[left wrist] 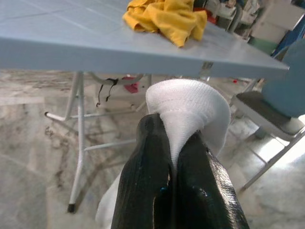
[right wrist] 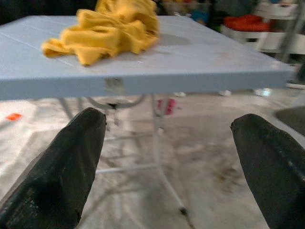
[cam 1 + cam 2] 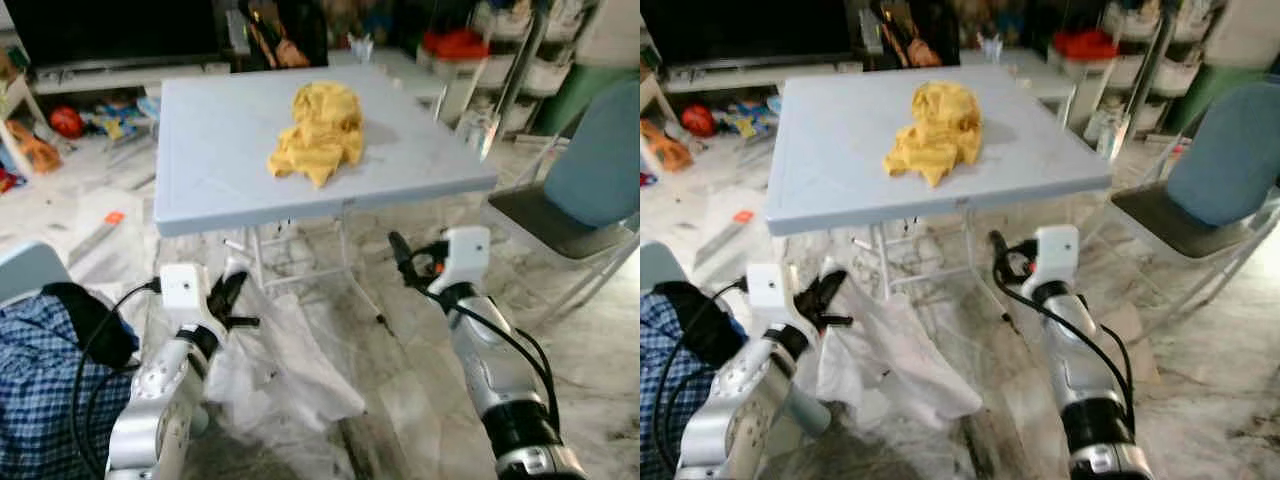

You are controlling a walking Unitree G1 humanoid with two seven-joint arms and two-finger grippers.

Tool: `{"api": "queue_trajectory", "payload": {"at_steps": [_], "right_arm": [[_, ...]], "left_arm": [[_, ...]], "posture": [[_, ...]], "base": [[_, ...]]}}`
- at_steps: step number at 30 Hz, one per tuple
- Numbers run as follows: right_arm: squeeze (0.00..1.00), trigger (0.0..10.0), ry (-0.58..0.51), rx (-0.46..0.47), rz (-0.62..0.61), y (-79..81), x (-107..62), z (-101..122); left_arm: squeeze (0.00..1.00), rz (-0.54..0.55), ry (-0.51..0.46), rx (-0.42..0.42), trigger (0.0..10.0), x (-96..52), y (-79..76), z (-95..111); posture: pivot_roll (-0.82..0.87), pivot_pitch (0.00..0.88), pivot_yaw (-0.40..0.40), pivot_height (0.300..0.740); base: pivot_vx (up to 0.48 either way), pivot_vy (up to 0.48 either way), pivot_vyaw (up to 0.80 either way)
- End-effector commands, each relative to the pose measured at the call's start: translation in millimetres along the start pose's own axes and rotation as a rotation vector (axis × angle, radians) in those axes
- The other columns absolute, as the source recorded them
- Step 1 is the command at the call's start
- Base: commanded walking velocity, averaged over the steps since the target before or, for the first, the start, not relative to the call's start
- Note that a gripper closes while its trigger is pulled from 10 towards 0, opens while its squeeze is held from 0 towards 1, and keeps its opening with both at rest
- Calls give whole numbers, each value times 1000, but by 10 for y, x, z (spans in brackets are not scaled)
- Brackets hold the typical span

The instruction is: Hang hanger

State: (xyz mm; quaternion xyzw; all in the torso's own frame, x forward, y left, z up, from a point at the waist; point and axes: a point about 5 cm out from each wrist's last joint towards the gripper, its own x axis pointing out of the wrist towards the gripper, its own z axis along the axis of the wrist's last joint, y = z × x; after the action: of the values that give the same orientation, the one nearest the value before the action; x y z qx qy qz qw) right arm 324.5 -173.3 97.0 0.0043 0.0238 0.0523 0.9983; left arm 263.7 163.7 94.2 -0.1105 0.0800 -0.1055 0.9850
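A crumpled yellow garment [image 3: 320, 130] lies on the pale blue folding table [image 3: 210, 150], near its middle. In front of the table's near edge, my left gripper [image 3: 232, 300] is shut on a white garment [image 3: 280, 370] that hangs down to the marble floor. In the left wrist view the white cloth [image 1: 183, 107] bulges out between the closed fingers [image 1: 147, 162]. My right gripper [image 3: 405, 258] is held in front of the table, open, with nothing between its fingers [image 2: 71, 157]. I see no hanger.
A blue-backed folding chair [image 3: 590, 190] stands right of the table. A blue checked cloth [image 3: 40, 370] lies at my lower left. Toys and clutter [image 3: 65, 120] cover the floor at far left. Shelves with a red item [image 3: 455, 42] stand behind the table.
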Motion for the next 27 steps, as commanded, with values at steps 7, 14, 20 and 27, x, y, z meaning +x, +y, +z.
{"api": "queue_trajectory", "payload": {"at_steps": [7,14,20,27], "right_arm": [[0,10000,7,-52,-93,-158,-43,48],[0,10000,14,-69,-113,-143,-13,54],[0,10000,16,-68,-117,-128,-30,42],[0,10000,18,-69,-125,-134,-33,36]], "left_arm": [[0,37,-24,44,10000,-89,122,-12],[0,23,-29,59,10000,-84,105,-28],[0,18,-53,34,10000,-66,127,7],[0,1,-61,26,10000,-44,102,12]], "posture": [[-17,0,-29,740],[-14,0,-32,740],[-14,0,-32,740],[-23,0,-27,740]], "base": [[0,0,0],[0,0,0],[0,0,0],[245,200,0]]}}
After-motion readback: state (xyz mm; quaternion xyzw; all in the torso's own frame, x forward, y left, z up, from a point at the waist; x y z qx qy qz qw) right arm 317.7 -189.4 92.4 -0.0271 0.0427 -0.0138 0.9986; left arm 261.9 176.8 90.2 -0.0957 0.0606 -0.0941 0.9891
